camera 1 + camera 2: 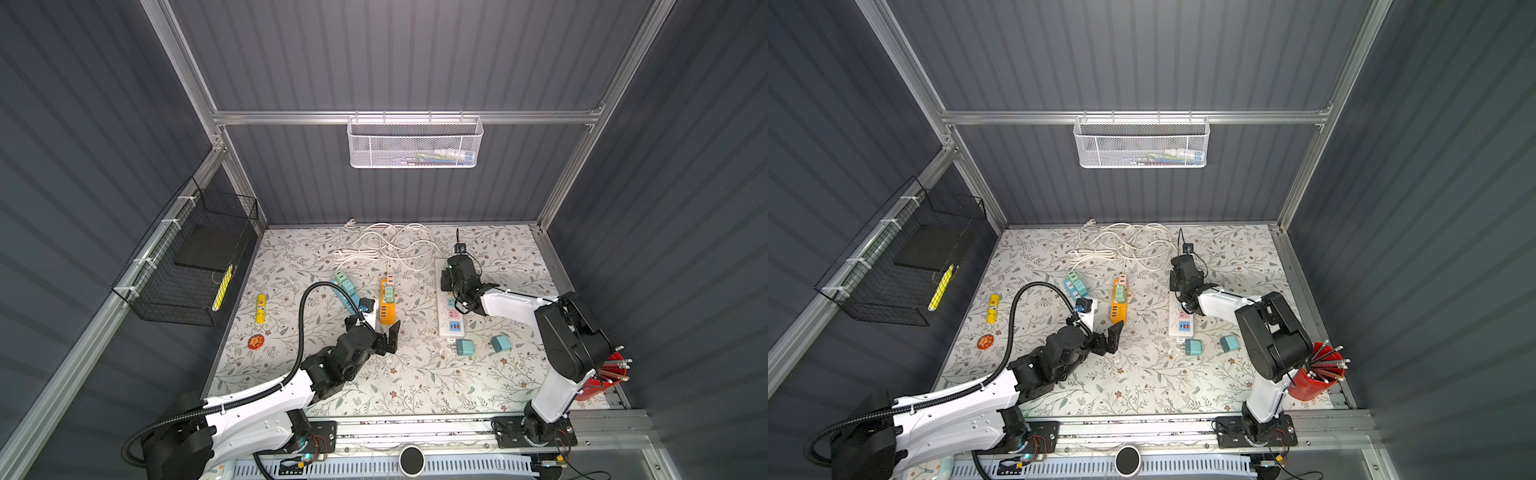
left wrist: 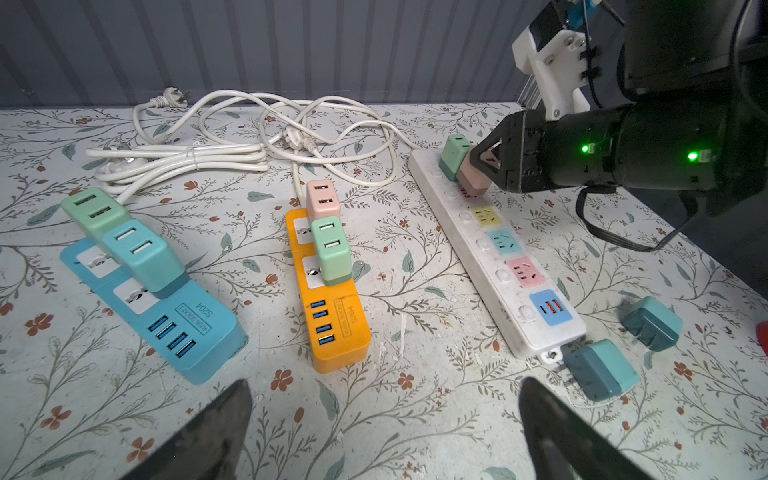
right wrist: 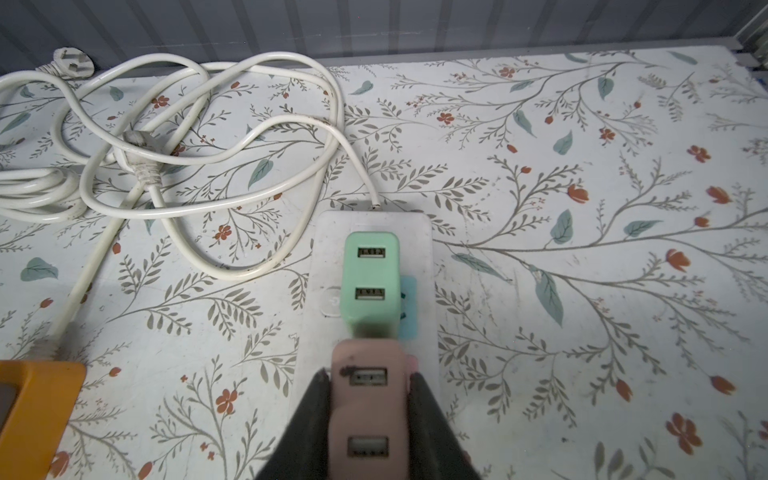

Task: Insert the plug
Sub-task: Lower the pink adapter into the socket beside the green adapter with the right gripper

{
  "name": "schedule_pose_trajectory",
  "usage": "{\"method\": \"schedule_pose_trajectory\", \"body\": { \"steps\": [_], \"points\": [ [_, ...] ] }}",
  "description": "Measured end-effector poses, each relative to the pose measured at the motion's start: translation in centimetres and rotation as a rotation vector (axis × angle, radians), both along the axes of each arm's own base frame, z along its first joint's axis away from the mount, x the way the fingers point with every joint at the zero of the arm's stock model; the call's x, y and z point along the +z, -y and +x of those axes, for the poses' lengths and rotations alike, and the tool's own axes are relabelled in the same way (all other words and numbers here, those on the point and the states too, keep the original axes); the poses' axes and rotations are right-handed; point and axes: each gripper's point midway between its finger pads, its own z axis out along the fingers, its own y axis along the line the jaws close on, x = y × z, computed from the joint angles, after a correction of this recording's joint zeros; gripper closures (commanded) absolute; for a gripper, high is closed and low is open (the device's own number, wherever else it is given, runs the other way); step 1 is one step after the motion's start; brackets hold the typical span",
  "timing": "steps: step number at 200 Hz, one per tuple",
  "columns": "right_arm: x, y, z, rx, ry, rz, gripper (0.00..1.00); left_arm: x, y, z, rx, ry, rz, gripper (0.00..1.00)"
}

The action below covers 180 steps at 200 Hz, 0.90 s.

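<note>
Pink plug [image 3: 367, 415], clamped in right claw [image 3: 369, 376], beside green plug [image 3: 370, 274]; left claw [image 2: 386, 386] gapes empty.

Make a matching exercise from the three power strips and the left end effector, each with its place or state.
1 blue strip
2 orange strip
3 white strip
4 left end effector

a open, empty
b below the pink plug in the right end effector
c middle strip
d leftmost strip in both top views

Pairs: 1-d, 2-c, 3-b, 4-a
</note>
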Motion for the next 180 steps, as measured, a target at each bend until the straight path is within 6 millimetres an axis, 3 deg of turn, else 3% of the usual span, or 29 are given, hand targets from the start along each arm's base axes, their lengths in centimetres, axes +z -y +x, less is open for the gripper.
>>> {"method": "schedule_pose_trajectory", "body": {
  "steps": [180],
  "points": [
    [-1.3, 0.1, -0.4, -0.045, -0.031, 0.044, 0.78, -0.5, -0.7, -0.4, 0.001, 0.007, -0.01, 0.0]
  ]
}}
